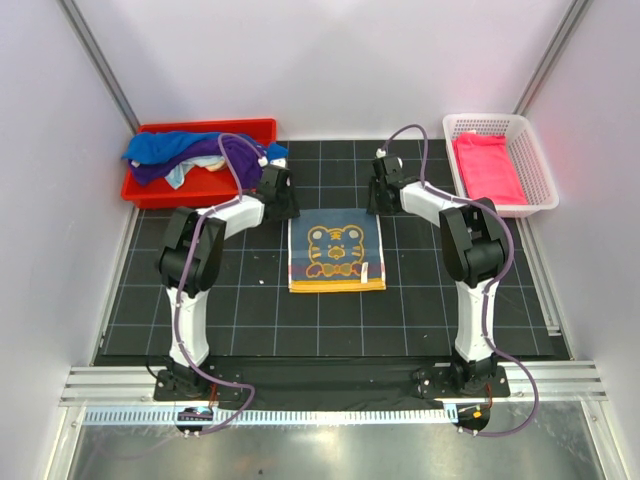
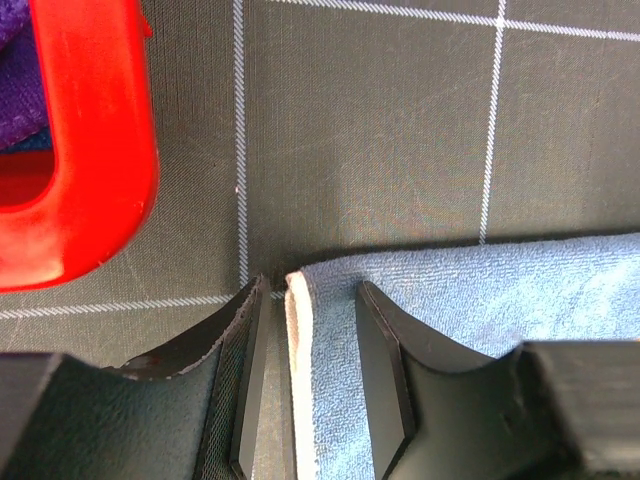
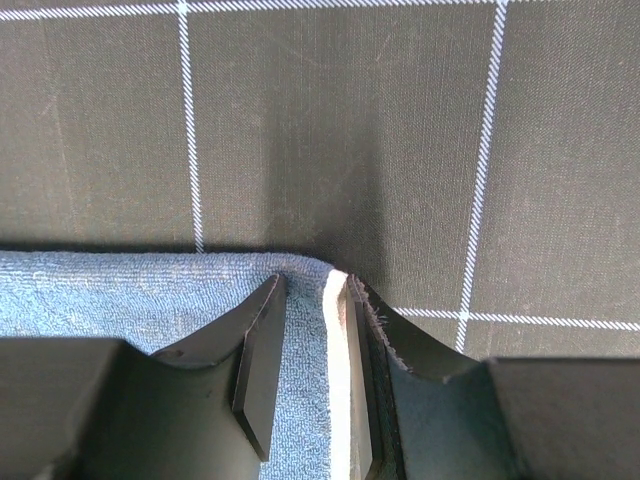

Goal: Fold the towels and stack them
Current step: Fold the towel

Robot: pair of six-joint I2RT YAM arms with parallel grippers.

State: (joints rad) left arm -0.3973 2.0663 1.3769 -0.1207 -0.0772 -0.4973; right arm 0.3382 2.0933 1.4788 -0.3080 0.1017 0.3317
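- Top external view shows me the red plastic bin (image 1: 205, 128) at the far left of the black gridded table (image 1: 240, 300). Heaped in it are a bright blue cloth towel (image 1: 165, 147) and a purple cloth towel (image 1: 215, 152), both crumpled, the blue one draped over its right wall.
- At the far right stands the white mesh basket (image 1: 532, 165). A hot pink cloth towel (image 1: 487, 168) lies flat inside it as a neat rectangle, towards the basket's left side.
- Between the two containers, and in neither, a slate blue cloth towel with a tiger picture (image 1: 335, 250) lies spread flat on the table. Its yellow-orange band runs along the near edge.
- My left claw (image 1: 283, 205) is down at that towel's far left corner, and my right claw (image 1: 380, 200) is down at its far right corner.
- On the left wrist view, the left claw's jaws stand part open astride the corner's pale hem. The outer finger (image 2: 245, 350) is over bare table and the inner one over the blue pile, with a gap showing, so nothing is pinched. The bin's rounded corner sits just up and to the left, with purple cloth inside.
- On the right wrist view, the right claw is likewise narrowly apart and gripping nothing. The hem lies close to the outer finger (image 3: 400, 350), and the inner finger stands clear of it.
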